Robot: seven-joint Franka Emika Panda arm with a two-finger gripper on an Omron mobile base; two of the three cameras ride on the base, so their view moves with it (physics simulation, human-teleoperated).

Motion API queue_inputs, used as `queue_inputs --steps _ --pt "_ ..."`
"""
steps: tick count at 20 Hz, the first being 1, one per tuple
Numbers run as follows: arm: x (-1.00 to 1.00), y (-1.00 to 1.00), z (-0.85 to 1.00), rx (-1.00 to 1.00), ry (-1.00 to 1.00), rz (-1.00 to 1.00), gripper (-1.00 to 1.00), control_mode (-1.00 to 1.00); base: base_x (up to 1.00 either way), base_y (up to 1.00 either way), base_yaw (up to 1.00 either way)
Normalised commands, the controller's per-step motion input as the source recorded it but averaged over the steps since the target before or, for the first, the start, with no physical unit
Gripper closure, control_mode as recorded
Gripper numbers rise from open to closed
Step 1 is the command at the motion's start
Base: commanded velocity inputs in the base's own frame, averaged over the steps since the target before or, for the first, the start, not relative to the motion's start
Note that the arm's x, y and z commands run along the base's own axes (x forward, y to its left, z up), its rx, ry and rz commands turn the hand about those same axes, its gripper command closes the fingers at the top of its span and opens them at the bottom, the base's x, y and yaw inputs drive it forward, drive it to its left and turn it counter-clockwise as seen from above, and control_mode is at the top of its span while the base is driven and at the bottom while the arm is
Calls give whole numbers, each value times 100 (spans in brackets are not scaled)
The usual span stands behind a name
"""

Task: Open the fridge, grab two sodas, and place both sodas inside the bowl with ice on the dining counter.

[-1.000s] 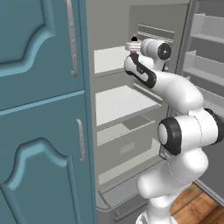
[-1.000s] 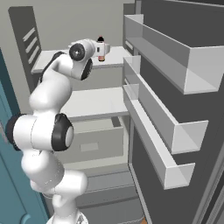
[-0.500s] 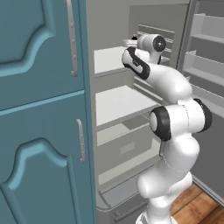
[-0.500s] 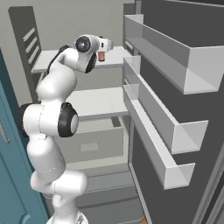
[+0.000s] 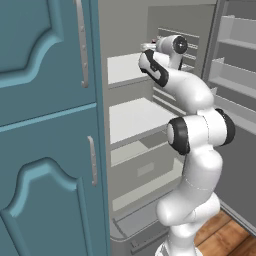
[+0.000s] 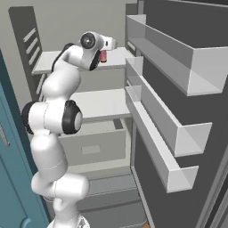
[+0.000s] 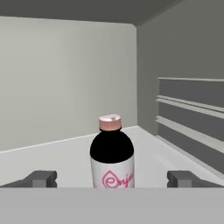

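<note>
Teal cabinets [image 5: 47, 150] stand left of the open fridge [image 5: 150, 130]. Right of them, on the fridge's top white shelf [image 7: 57, 157], a soda bottle [image 7: 112, 153] stands upright ahead of the gripper's [image 7: 112, 178] wide-apart fingertips [image 7: 41, 178], untouched. Farther right hangs the fridge door with its bins [image 6: 173, 93].
</note>
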Motion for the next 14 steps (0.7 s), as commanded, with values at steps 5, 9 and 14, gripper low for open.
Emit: queue_inputs --steps 5,9,14 --pt "23 0 -8 0 5 0 -100 -100 0 0 0" --pt "22 0 -9 0 5 0 -100 -100 0 0 0" --pt "19 0 -14 0 6 0 100 -100 0 0 0"
